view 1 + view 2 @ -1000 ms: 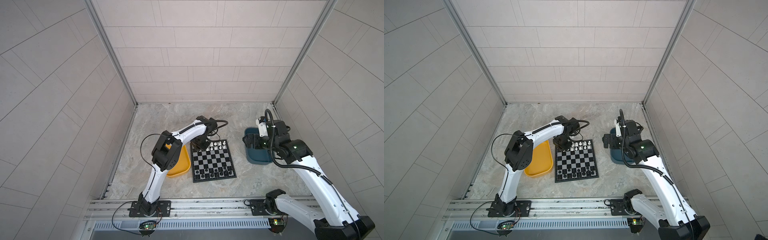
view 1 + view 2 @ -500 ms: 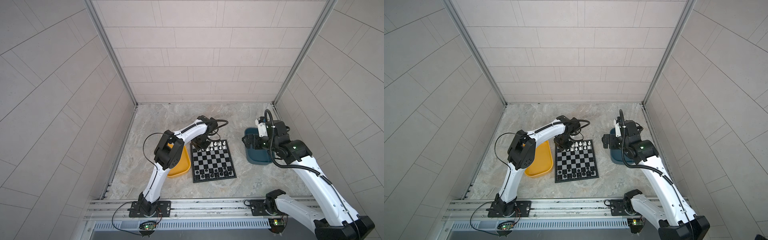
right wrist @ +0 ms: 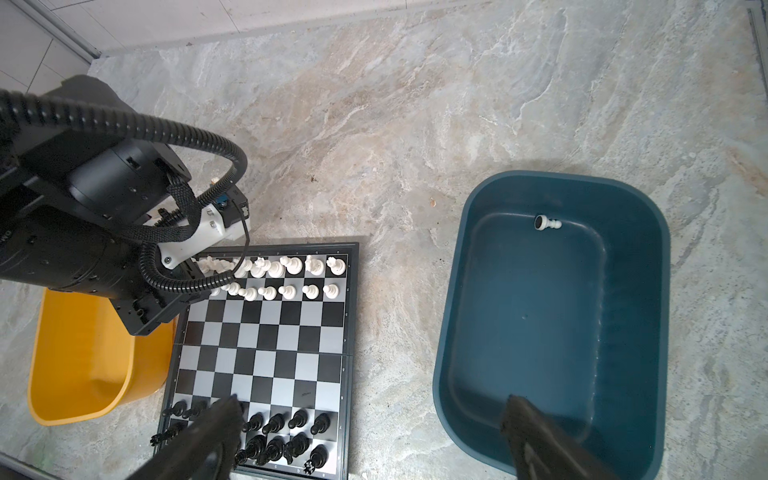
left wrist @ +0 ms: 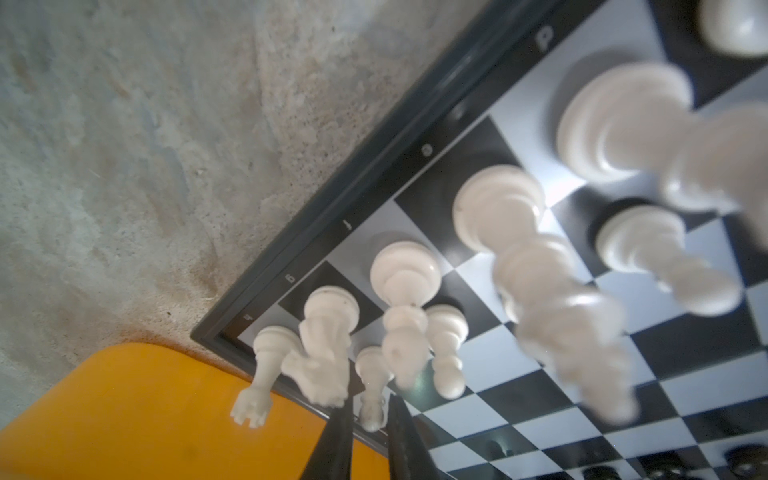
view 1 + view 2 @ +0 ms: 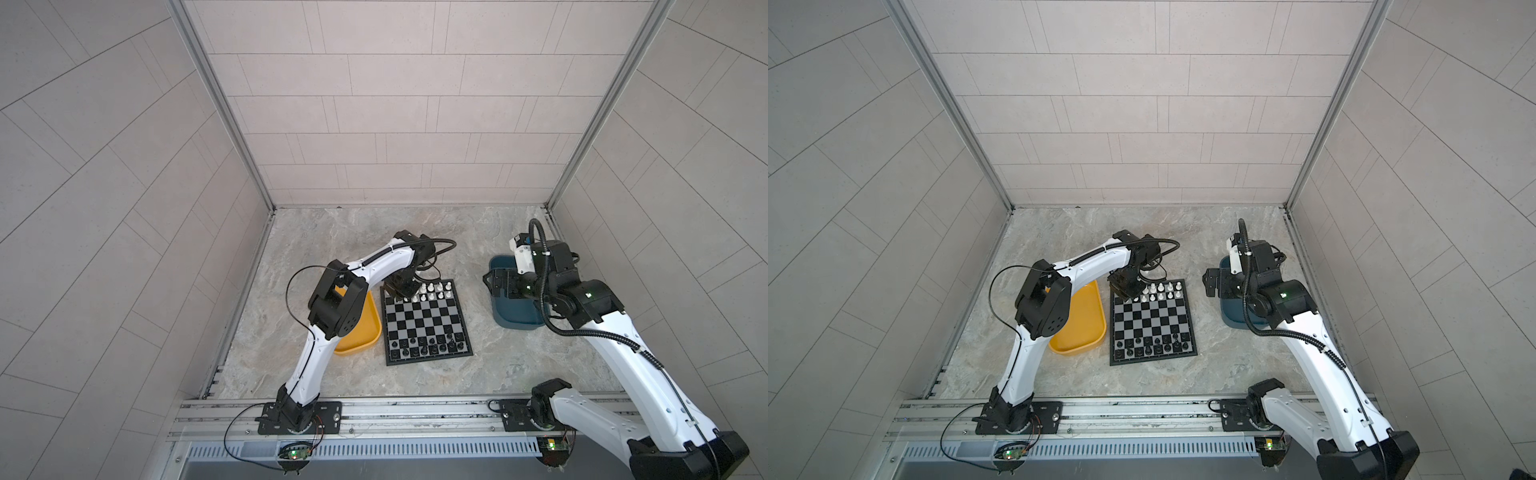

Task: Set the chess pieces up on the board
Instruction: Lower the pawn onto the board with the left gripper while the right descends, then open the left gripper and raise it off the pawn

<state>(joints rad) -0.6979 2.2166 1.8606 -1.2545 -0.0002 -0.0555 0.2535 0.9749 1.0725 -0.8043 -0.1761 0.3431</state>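
One board (image 3: 266,336) lies between one yellow tray (image 3: 83,365) and one dark blue bin (image 3: 528,332). White pieces (image 3: 291,266) line its two far rows and black pieces (image 3: 297,417) its two near rows, though the arms hide the exact counts. One stray pawn (image 3: 547,223) lies in the bin. The left gripper (image 4: 370,405) narrowly brackets one corner pawn (image 4: 371,382); whether it is pinching, I cannot tell. The right gripper (image 3: 374,402) gapes wide.

1. Both top views are evenly lit; wall seams (image 5: 415,134) are bowed near the edges.
2. In the left wrist view, near white pieces (image 4: 561,328) are blurred; glare is seen on the board (image 4: 681,349).
3. In the right wrist view, fingers (image 3: 540,436) of the right hand (image 3: 374,403) are defocused.
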